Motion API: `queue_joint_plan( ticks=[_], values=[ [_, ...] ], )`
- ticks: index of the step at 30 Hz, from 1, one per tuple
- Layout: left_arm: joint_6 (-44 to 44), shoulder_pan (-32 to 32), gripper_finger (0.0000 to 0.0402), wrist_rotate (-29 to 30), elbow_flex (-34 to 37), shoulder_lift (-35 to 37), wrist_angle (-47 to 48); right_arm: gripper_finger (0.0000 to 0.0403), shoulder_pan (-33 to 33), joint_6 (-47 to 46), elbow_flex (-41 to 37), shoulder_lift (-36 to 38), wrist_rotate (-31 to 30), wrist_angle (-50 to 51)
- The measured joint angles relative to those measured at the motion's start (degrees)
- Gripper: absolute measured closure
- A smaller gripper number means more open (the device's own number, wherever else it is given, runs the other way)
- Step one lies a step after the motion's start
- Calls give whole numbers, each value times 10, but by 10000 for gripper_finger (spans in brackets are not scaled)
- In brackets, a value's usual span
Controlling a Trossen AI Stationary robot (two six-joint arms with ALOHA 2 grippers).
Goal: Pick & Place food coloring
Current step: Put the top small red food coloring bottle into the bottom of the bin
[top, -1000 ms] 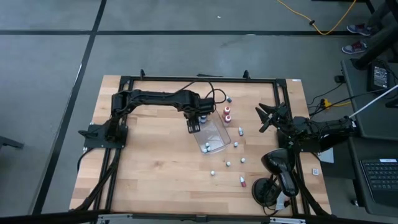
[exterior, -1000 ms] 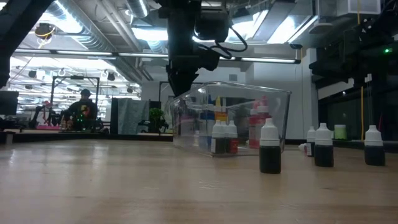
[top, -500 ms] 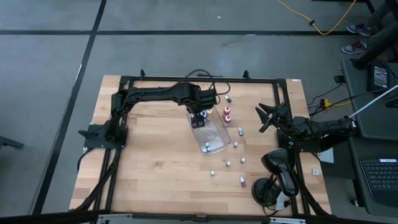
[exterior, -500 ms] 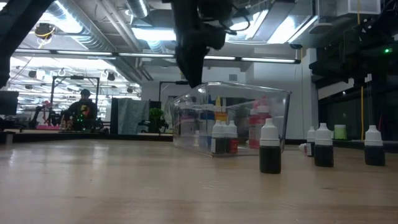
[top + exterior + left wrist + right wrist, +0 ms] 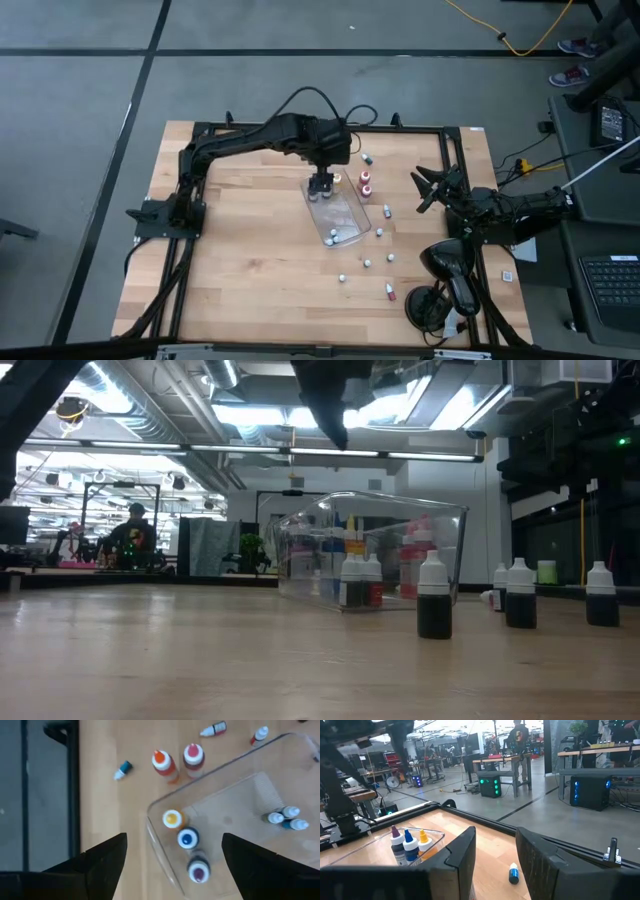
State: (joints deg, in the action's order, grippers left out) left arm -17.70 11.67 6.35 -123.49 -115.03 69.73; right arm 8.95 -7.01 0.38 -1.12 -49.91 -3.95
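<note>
**A:** Where is the left gripper, and is it carrying anything?

**B:** It hangs above the far end of the clear tray, fingers spread wide with nothing between them. In its wrist view three bottles stand in a row right beneath it, in the tray's corner: a yellow-capped one, a blue one and a dark purple one.

**A:** So those count as placed?

**B:** I judge so. At the tray's near end a further cluster of three pale-capped bottles lies together, so roughly six are in.

**A:** And outside?

**B:** Plenty. Just to the right of the tray's far end stand an orange bottle and a pink one; a small blue one lies farther off toward the table's far edge. Right of the tray and nearer, about half a dozen loose bottles are scattered over the wooden table.

**A:** The right gripper?

**B:** Parked at the table's right side, well apart from the tray, fingers parted, holding nothing.

**A:** Your estimate?

**B:** Less than halfway, I'd say; the orange and pink pair look like the closest picks.
</note>
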Motion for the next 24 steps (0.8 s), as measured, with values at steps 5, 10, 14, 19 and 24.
queue_joint_plan(
  ticks=[5, 10, 14, 19, 24],
  values=[
    [-22, 2, 80, 1, -1, 0, -56, 260, 0, 0, 0, 0, 0, 0],
    [-19, 2, 80, 0, -1, 0, -119, 260, 0, 0, 0, 0, 0, 0],
    [12, 6, 81, 2, -2, -3, -159, 260, 0, 0, 0, 0, 0, 0],
    [56, 12, 82, 25, -2, -19, -177, 260, 0, 0, 0, 0, 0, 0],
    [110, 16, 82, -6, -2, -21, -177, 260, 0, 0, 0, 0, 0, 0]
  ],
)
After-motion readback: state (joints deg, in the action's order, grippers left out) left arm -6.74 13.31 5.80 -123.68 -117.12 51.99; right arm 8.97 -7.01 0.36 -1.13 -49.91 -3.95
